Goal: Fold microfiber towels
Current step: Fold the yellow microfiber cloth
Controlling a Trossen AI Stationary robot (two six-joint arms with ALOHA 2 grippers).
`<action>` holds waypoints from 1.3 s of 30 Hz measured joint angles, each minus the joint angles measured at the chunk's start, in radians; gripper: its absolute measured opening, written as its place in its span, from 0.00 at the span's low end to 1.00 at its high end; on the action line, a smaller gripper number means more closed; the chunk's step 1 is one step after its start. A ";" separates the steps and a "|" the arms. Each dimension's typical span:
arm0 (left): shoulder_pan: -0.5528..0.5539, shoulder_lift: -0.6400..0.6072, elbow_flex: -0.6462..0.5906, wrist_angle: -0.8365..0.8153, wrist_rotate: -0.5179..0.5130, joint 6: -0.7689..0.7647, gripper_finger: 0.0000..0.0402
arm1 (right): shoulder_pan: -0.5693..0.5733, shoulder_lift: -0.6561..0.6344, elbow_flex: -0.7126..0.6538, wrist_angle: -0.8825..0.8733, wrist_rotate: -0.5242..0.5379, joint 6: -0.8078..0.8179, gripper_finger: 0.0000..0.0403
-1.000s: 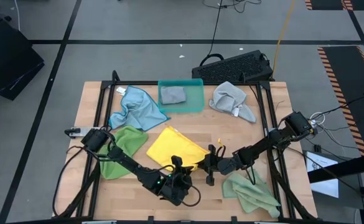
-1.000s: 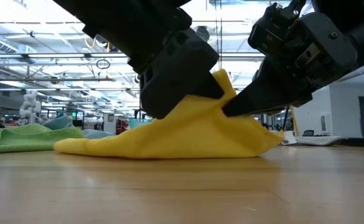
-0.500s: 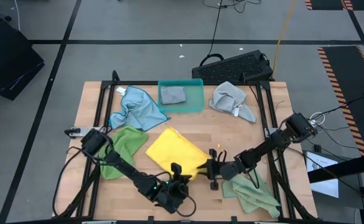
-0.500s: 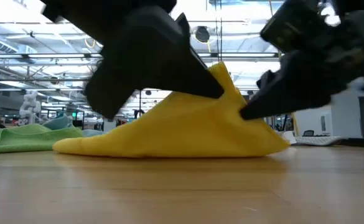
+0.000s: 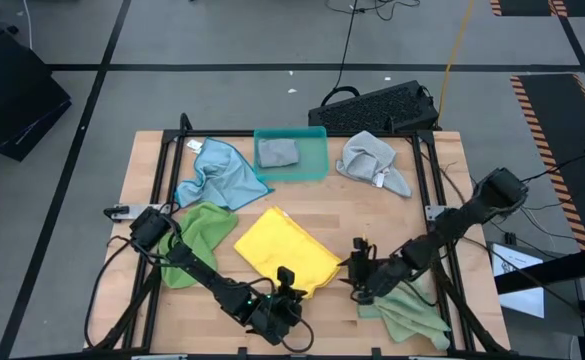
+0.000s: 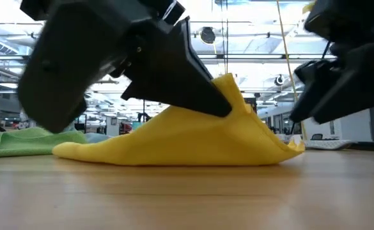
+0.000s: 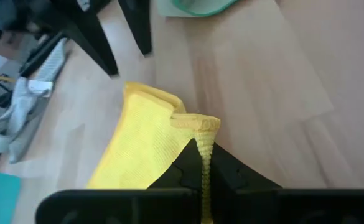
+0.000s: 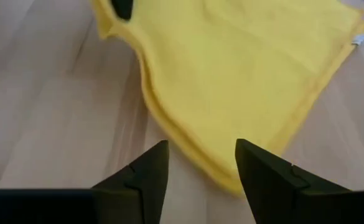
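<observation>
The yellow microfiber towel (image 5: 282,250) lies folded at mid-table, its far part flat on the wood. My left gripper (image 5: 290,285) is shut on its near side (image 7: 203,152) and holds it up in a peak (image 6: 228,86). My right gripper (image 5: 357,270) stands open just right of the towel, its fingertips (image 8: 200,165) facing the towel's right edge (image 8: 231,174) without touching it. Other towels rest flat: light blue (image 5: 217,172), green (image 5: 197,235), green (image 5: 407,310), grey (image 5: 372,160), and a grey one (image 5: 277,152) in the teal tray. My left gripper pinches the yellow towel's raised near corner (image 7: 197,124) between its two fingers, a folded edge of more than one layer. The fingers (image 6: 199,83) come slanting down from the table's near side. That corner stands lifted, and the rest slopes down onto the table.
The teal tray (image 5: 317,170) sits at the far edge, middle. A black keyboard-like thing (image 5: 377,105) lies beyond the far edge. Black frame rails (image 5: 157,200) run along both table sides. Bare wood shows between the yellow towel and the tray.
My right gripper has opened, let go of the yellow towel and drawn back toward the table's right edge. The towel's right end has dropped onto the table. My left gripper has stayed shut on the towel and shifted a little toward the near edge.
</observation>
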 joint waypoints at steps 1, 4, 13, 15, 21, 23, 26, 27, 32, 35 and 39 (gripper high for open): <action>0.000 0.000 0.000 -0.005 0.008 0.000 0.02 | 0.010 -0.019 0.000 -0.037 0.000 -0.010 0.44; 0.000 0.000 0.000 -0.021 0.019 -0.002 0.02 | 0.031 -0.046 0.000 -0.102 0.000 -0.055 0.44; 0.000 0.000 0.000 -0.036 0.019 0.007 0.02 | -0.008 0.023 0.000 -0.008 -0.002 -0.320 0.44; 0.000 0.000 0.000 -0.039 0.019 0.007 0.02 | -0.026 0.031 0.000 0.005 -0.004 -0.375 0.44; 0.000 0.000 0.000 -0.041 0.019 0.013 0.02 | -0.073 0.033 0.000 -0.011 -0.105 -0.535 0.44; 0.000 0.000 0.000 -0.043 0.018 0.010 0.02 | -0.083 0.033 0.000 -0.027 -0.110 -0.579 0.44; 0.000 0.000 0.000 -0.043 0.018 0.009 0.02 | -0.092 0.037 0.000 -0.025 -0.113 -0.677 0.44; 0.000 0.000 0.000 -0.043 0.018 0.009 0.02 | -0.097 0.037 0.000 -0.024 -0.114 -0.703 0.44; 0.002 0.000 0.000 -0.050 0.027 0.001 0.02 | -0.117 0.043 0.000 -0.011 -0.155 -0.796 0.43; 0.000 0.000 0.000 -0.051 0.034 -0.009 0.02 | -0.125 0.073 0.000 0.003 -0.188 -0.831 0.39; 0.000 0.000 0.000 -0.062 0.034 -0.016 0.02 | -0.139 0.132 0.003 0.045 -0.185 -0.854 0.31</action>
